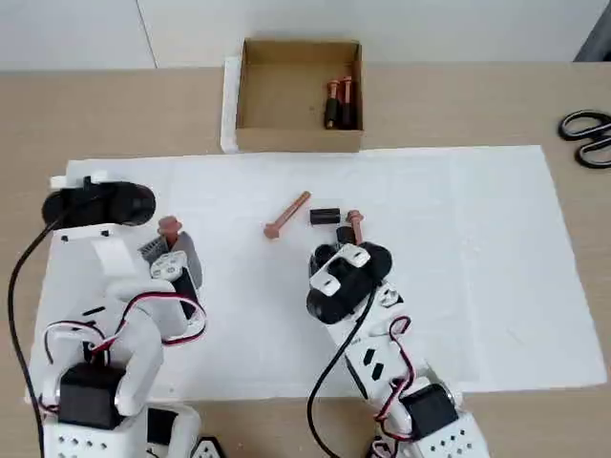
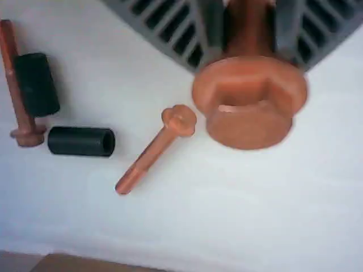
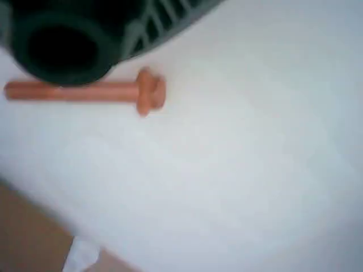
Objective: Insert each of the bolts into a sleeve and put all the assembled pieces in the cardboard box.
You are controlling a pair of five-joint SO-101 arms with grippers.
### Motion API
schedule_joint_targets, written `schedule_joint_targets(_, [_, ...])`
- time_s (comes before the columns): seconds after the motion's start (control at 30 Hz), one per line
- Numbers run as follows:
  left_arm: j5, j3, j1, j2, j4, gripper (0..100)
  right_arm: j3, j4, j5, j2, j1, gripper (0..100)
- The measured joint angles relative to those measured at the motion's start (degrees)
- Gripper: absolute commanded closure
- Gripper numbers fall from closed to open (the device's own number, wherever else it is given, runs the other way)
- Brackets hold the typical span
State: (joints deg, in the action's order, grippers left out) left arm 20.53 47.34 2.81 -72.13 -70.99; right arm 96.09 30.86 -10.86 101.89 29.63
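**Mating the held bolt with the held sleeve**

Our left gripper [image 1: 170,244] is clenched on a bolt [image 2: 249,102], whose head faces the wrist camera and whose shank runs back between the jaws. We cannot tell how much shank is free. Our right gripper [image 1: 348,246] grasps a sleeve [image 3: 57,48], bore end-on to its camera. The grippers sit well apart over the sheet [image 1: 477,267]. Insertion looks next. We should line shank and bore on one axis first, then close slowly, both grips firm. A loose bolt [image 1: 286,216], loose sleeve [image 1: 325,216] and third bolt [image 1: 355,225] lie between the arms, so we should pass above them. Two assembled pieces [image 1: 339,103] lie in the box [image 1: 277,95]
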Motion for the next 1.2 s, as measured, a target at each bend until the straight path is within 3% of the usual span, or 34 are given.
schedule_joint_targets(0.13, [0.0, 0.53, 0.18, 0.0, 4.75, 99, 0.0, 4.22, 1.05, 0.53, 0.09, 99.5])
schedule_joint_targets(0.33, [0.0, 6.77, 5.45, 0.0, 16.18, 99, 0.0, 5.1, 12.22, 0.53, 0.44, 99.5])
schedule_joint_targets(0.6, [0.0, 11.08, 14.59, 0.0, 29.1, 99, 0.0, 3.78, 13.89, 0.53, 5.54, 99.5])
schedule_joint_targets(0.87, [0.0, 14.68, 18.02, 0.0, 35.16, 99, 0.0, 3.52, 13.89, 0.53, 6.15, 99.5])
schedule_joint_targets(1.2, [0.0, 16.97, 19.69, 0.09, 35.87, 99, 0.0, 3.52, 13.89, 0.53, 10.73, 99.5])
